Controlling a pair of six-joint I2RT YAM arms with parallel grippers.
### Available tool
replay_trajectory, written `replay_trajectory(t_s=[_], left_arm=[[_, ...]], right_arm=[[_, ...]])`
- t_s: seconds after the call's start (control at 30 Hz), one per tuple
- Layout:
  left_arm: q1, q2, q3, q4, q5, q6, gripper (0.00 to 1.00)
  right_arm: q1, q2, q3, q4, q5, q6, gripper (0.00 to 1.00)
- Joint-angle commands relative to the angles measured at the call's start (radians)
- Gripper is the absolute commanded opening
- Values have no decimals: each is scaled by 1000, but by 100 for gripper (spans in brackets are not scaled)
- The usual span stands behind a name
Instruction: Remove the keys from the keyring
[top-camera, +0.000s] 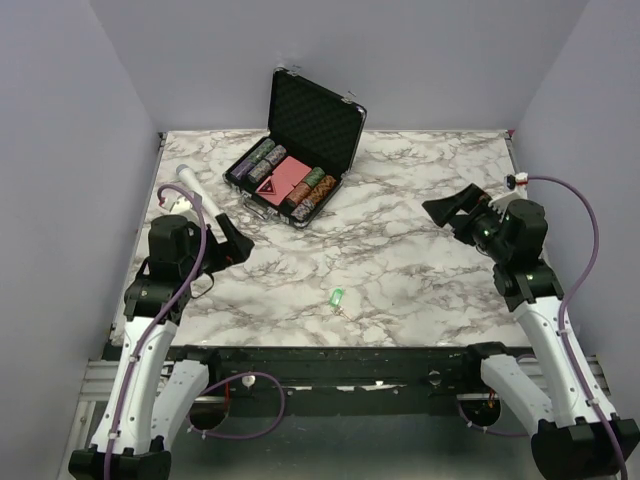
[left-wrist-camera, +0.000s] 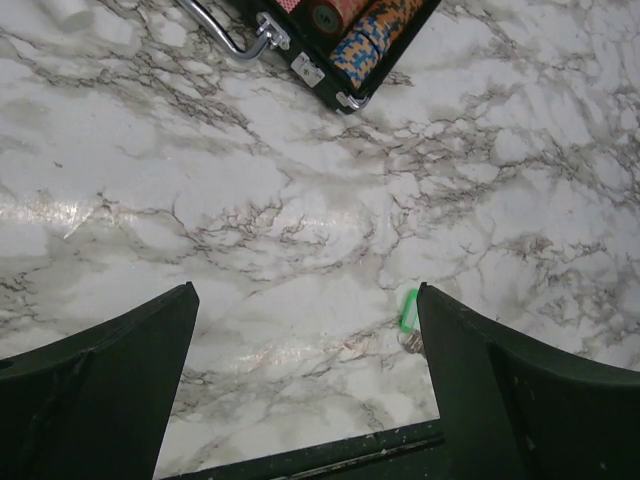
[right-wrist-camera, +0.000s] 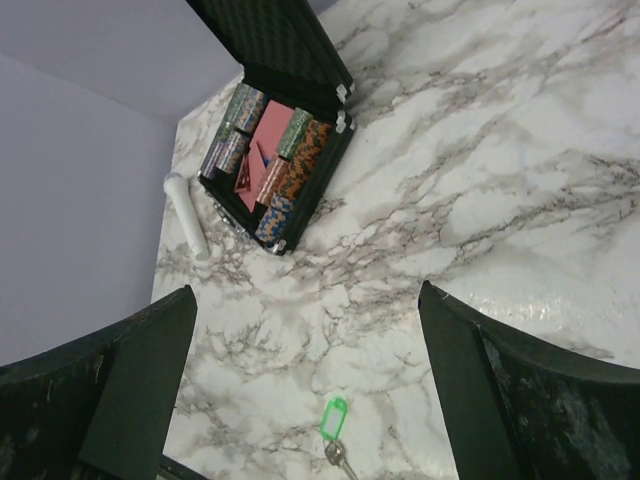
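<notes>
A small green tag (top-camera: 338, 296) lies flat on the marble table (top-camera: 420, 290) near the front edge, between the two arms. The right wrist view shows the green tag (right-wrist-camera: 334, 418) joined to a grey metal key (right-wrist-camera: 339, 462) by a tiny keyring (right-wrist-camera: 331, 443) that is barely visible. My left gripper (top-camera: 243, 245) hovers open at the left. In its wrist view the green tag (left-wrist-camera: 408, 310) and the key (left-wrist-camera: 412, 340) lie just beside the right fingertip of the left gripper (left-wrist-camera: 305, 290). My right gripper (top-camera: 443, 215) hovers open at the right, the right gripper (right-wrist-camera: 307, 290) well above the tag.
An open black poker chip case (top-camera: 290, 180) with chip rows stands at the back centre, its lid (top-camera: 315, 115) upright. A white cylindrical microphone (top-camera: 190, 185) lies at the back left. The table's black front rail (top-camera: 340, 355) runs close to the key. Grey walls enclose three sides.
</notes>
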Motion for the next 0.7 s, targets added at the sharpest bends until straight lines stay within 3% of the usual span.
replay_trajectory(t_s=[0.0,0.1,0.17,0.37,0.67], left_arm=[[2,0,48,-141,29,-19,99],[2,2,44,-162,35,-34,99],[2,-14,9,-120,110,-36,99],[-27,-26,-58,-44,156,-8,99],[-370,155,-50,101,12,35,96]], right_arm=[[1,-36,-26,-144,-38,74,100],[1,-79,-78,-120,-139,116,100],[3,-113,-141,-72,-185,144,100],[1,-106,-155,-132,-273,69,100],[1,-54,-138,-259,-340,26,100]])
